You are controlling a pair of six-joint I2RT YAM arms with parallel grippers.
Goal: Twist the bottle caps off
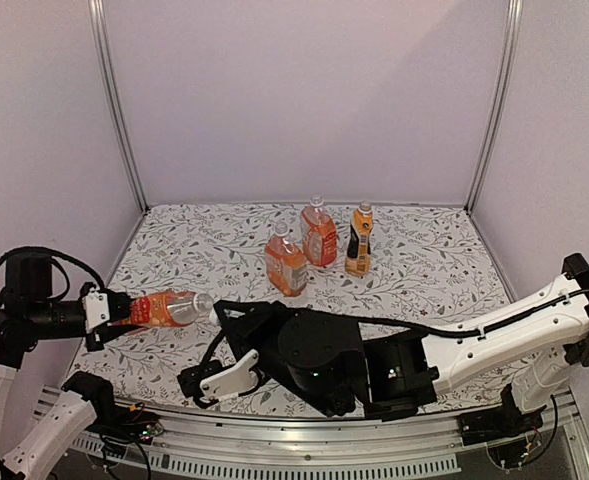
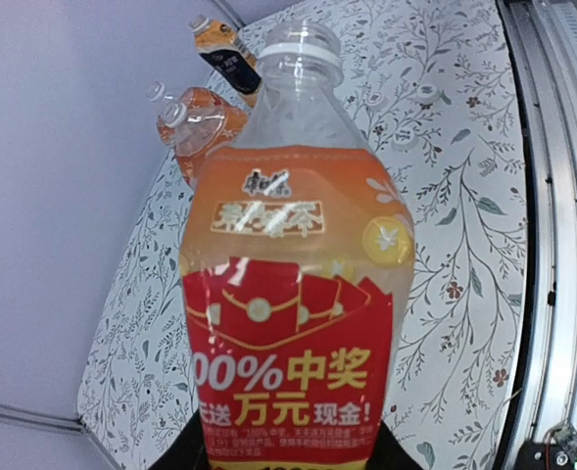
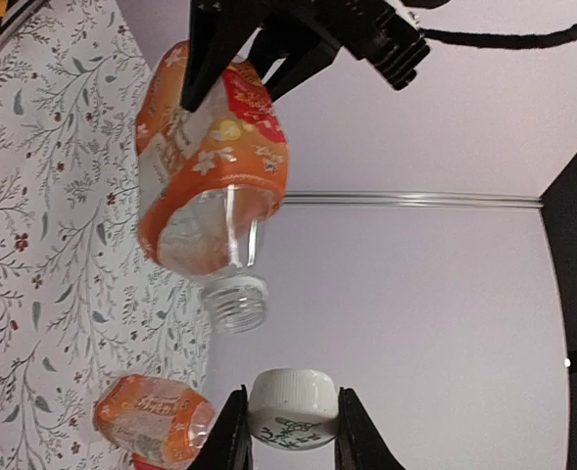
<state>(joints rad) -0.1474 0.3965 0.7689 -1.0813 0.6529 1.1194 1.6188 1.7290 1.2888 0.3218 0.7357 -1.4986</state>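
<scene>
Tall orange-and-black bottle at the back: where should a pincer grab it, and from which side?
Grip the tall bottle around its narrow black waist, fingers level, coming in from the front right. It stands upright, and a squat bottle stands close on its left, while its right side is free. A waist grip probably also leaves its open neck clear.

Three seemingly uncapped bottles stand upright on the floral table.
</scene>
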